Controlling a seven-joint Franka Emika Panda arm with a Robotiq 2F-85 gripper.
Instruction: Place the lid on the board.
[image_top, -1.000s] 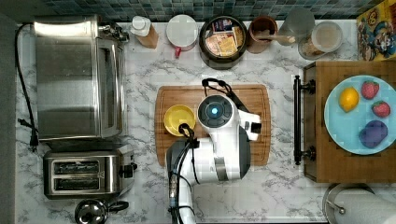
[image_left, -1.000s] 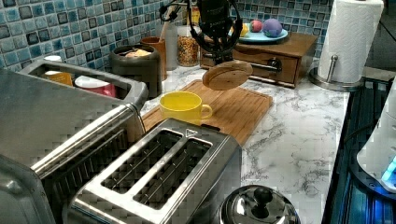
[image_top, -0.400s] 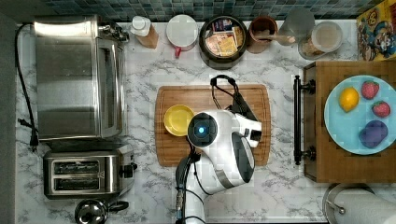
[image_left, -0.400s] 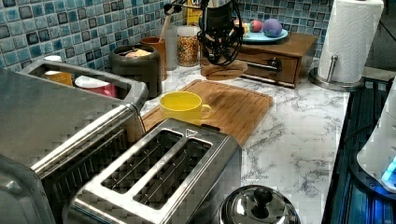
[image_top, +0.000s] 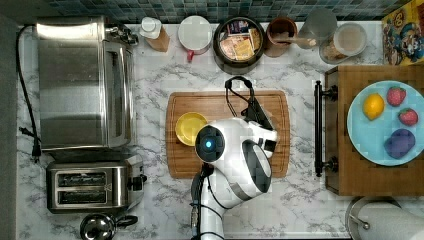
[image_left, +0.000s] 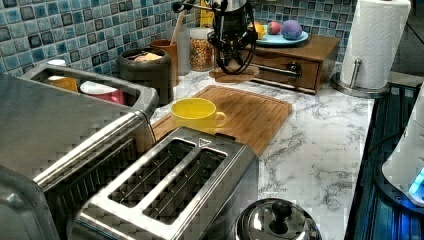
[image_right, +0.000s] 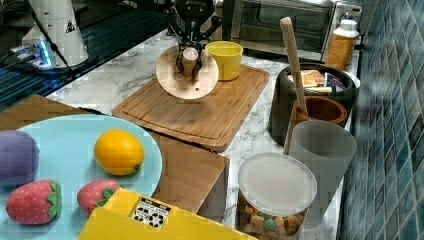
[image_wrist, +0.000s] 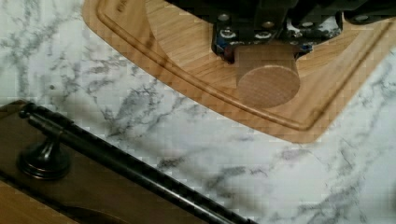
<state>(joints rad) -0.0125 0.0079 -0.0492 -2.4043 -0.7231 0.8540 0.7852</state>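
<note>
Marble counter (image_top: 300, 200); board's (image_right: 200, 112) edge bare.

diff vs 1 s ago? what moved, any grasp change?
The end effector carried the lid from beside the yellow cup toward the board's end near the wooden tray. It is shut on the lid's knob as before; the lid hangs tilted, not yet laid down. Cup, board, tray and appliances stayed put.
</note>
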